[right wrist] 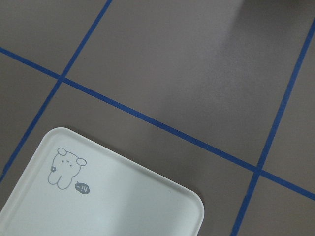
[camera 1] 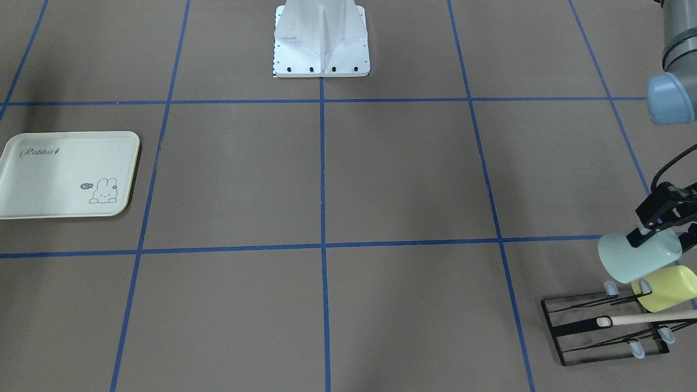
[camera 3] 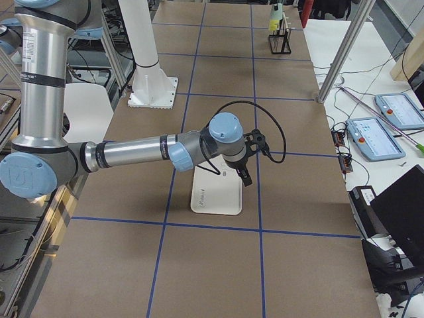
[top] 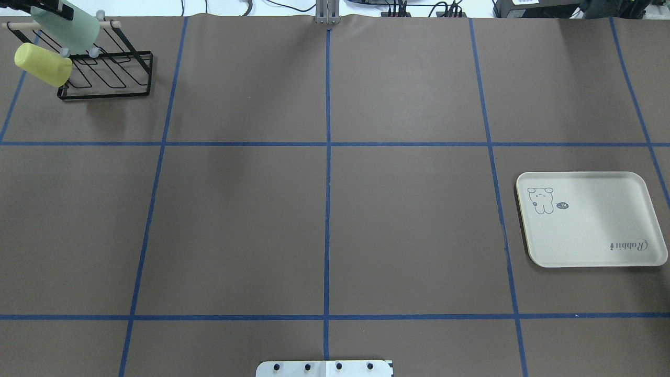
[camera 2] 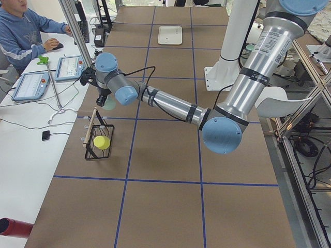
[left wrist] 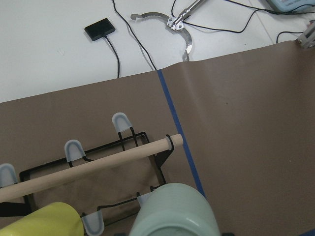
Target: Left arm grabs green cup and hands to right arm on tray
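**Mint cup held over the rack at the far left corner**

A brown sheet gridded with blue tape lines covers the table. Beside it stand white desks with two tablets and one seated person.

There are two arms. The left arm reaches to the corner, where the left gripper is clenched on the one green cup. The cup is tilted above the one black wire rack, just beside the one yellow cup.

The right arm holds the right gripper over the single tray. Its jaws stand wide open.

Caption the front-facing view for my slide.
Left gripper grips the green cup over the wire rack; tray far across the table.
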### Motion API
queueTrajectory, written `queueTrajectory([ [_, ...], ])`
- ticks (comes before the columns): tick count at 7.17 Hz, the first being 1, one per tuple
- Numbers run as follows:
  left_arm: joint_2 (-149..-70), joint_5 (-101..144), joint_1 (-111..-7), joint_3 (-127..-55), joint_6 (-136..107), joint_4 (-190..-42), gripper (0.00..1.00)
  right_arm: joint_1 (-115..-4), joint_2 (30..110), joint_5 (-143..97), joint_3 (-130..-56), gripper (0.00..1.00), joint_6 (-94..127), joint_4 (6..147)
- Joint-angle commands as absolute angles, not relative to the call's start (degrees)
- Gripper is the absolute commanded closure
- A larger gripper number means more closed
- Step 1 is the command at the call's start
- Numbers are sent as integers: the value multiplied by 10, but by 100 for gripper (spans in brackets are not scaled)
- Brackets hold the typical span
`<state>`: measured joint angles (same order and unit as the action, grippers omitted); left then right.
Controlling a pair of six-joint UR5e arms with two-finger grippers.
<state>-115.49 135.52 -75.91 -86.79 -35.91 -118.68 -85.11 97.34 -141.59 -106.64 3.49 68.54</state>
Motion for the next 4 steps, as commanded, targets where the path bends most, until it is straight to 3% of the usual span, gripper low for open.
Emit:
queueTrajectory([
  [1, -1157, 1355, -734, -913, -440, -1187, 100, -795, 972, -1425, -1063, 1, 245, 523],
  [4, -1167, 1355, -687, -985, -566, -1188, 100, -708, 930, -1391, -1061, 1, 484, 378],
])
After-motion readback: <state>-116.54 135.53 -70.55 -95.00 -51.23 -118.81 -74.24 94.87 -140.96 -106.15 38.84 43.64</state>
